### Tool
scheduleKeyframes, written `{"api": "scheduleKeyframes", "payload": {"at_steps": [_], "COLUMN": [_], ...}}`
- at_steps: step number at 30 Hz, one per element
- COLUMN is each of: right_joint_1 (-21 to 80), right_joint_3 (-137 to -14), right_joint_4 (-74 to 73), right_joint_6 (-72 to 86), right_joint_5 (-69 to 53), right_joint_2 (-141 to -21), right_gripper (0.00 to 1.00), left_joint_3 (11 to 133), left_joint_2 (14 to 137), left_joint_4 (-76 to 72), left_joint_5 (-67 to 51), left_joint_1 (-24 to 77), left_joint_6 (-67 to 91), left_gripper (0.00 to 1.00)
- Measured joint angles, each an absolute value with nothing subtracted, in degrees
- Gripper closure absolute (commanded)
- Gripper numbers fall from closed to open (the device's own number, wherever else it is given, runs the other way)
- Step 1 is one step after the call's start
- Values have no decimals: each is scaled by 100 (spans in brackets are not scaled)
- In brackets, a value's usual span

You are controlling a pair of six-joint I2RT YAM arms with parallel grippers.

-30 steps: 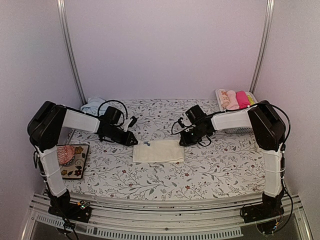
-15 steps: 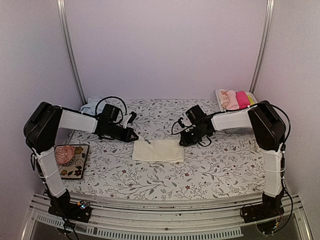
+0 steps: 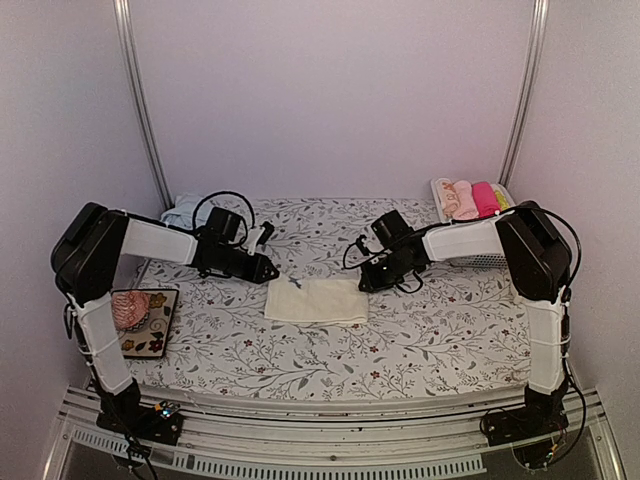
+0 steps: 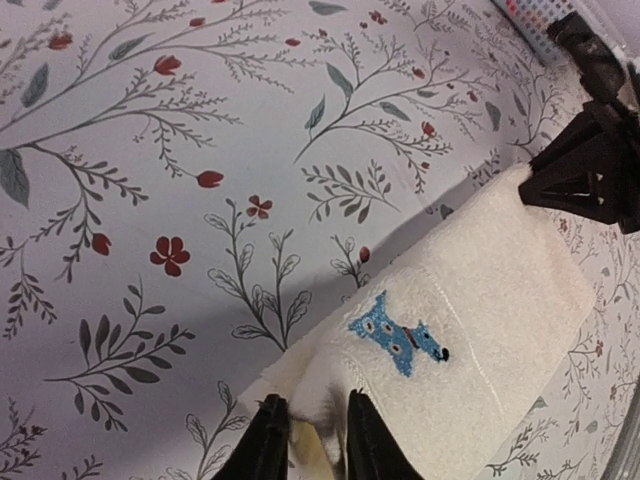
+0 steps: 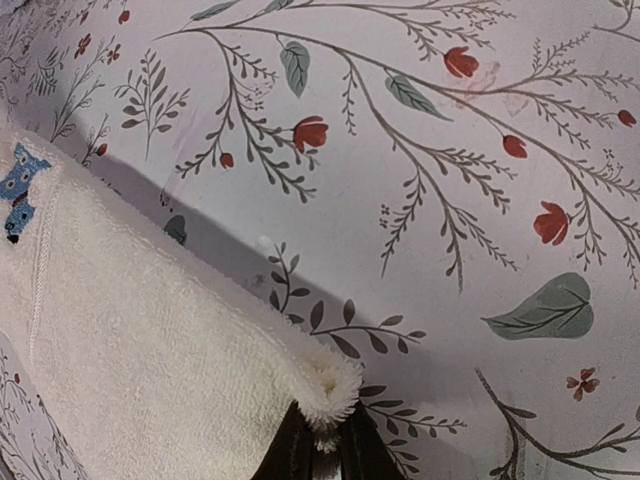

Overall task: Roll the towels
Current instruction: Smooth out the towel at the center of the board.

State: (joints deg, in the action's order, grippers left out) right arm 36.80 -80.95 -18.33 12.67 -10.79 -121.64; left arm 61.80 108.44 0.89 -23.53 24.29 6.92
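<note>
The cream towel point(image 3: 318, 301) lies folded flat in the middle of the floral table, with a blue dog mark point(image 3: 293, 286) near its far left corner. My left gripper point(image 3: 271, 272) is shut on that far left corner; in the left wrist view point(image 4: 312, 445) both fingers pinch a raised fold of the towel point(image 4: 480, 300). My right gripper point(image 3: 366, 283) is slightly open around the far right corner, seen in the right wrist view point(image 5: 325, 455) with the towel's fluffy tip point(image 5: 130, 340) between its fingers. The light blue towel point(image 3: 184, 209) lies crumpled at the back left, partly behind the left arm.
A white basket point(image 3: 441, 186) at the back right holds rolled pink and hot-pink cloths point(image 3: 472, 198). A pink knitted lump point(image 3: 129, 308) sits on a patterned tray point(image 3: 160, 338) at the left edge. Metal posts stand at both back corners.
My left gripper has shifted slightly back and right at the towel's far left corner, and that corner is now bunched up. The right arm has not moved.
</note>
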Motion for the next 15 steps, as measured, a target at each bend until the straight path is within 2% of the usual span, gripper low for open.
{"api": "scheduleKeyframes", "payload": {"at_steps": [3, 4, 7, 8, 10, 15], "right_joint_1": [3680, 3680, 3682, 3682, 3686, 3708], "right_joint_3": [-8095, -8095, -8095, -8095, -8093, -7926], "right_joint_4": [-1833, -1833, -1833, -1833, -1835, -1975], "right_joint_6": [1264, 1267, 1269, 1267, 1264, 1251], "right_joint_5": [-1079, -1079, -1079, -1081, -1081, -1039], "right_joint_2": [-12164, -12164, -12164, -12162, -12151, -11928], "right_gripper": [87, 87, 82, 78, 69, 58], "left_joint_3": [6243, 6254, 6287, 6309, 6357, 6386], "left_joint_2": [11008, 11037, 11061, 11061, 11059, 10912], "left_joint_4": [200, 252, 390, 412, 434, 443], "left_joint_5": [-2112, -2014, -1754, -1675, -1507, -1170], "left_joint_1": [2429, 2429, 2429, 2429, 2429, 2434], "left_joint_6": [692, 692, 650, 668, 674, 705], "left_gripper": [75, 70, 42, 31, 18, 13]}}
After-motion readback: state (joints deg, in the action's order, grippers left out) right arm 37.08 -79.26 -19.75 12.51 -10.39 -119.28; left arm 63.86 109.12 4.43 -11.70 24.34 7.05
